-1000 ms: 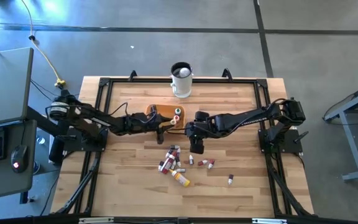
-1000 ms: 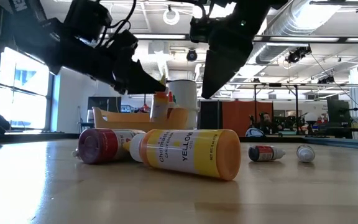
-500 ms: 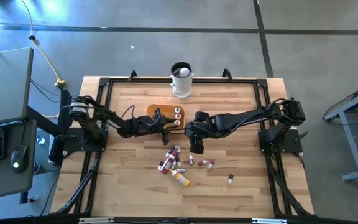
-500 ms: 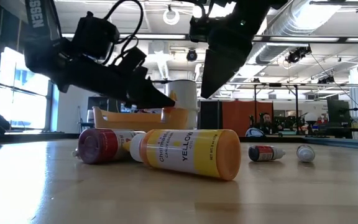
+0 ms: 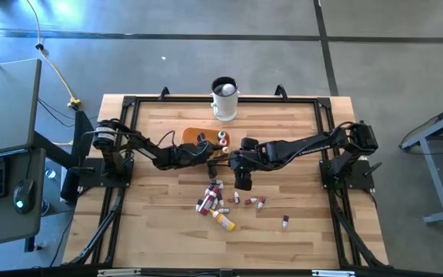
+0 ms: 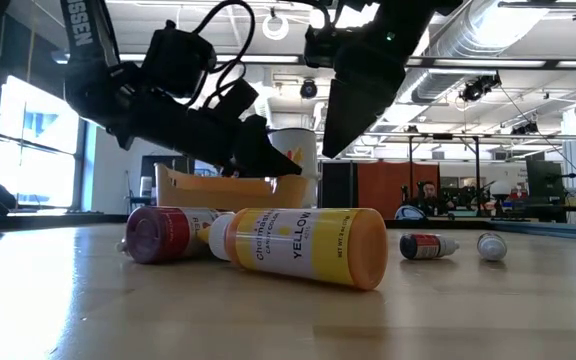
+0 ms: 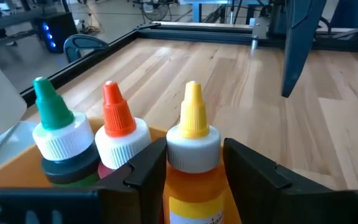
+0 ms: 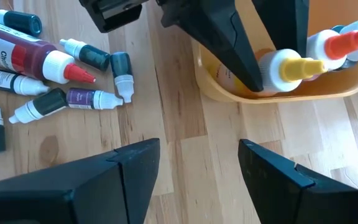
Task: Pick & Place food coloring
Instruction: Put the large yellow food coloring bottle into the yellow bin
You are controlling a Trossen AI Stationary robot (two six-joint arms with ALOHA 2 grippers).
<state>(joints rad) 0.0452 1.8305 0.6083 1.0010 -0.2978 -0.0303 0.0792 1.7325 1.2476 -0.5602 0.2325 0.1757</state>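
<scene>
The left hand (image 7: 194, 171) reaches into the orange bowl (image 5: 193, 137) near the middle of the surface (image 5: 298, 231), its fingers apart on either side of a yellow-capped bottle (image 7: 192, 155) standing upright there, beside a red-capped bottle (image 7: 120, 134) and a green-capped bottle (image 7: 58, 134). Whether the fingers press it I cannot tell. The right hand (image 8: 197, 162) hangs just beside the bowl, fingers wide apart and empty. More small bottles (image 5: 215, 201) lie scattered toward the front edge, a big yellow bottle (image 6: 303, 245) among them.
</scene>
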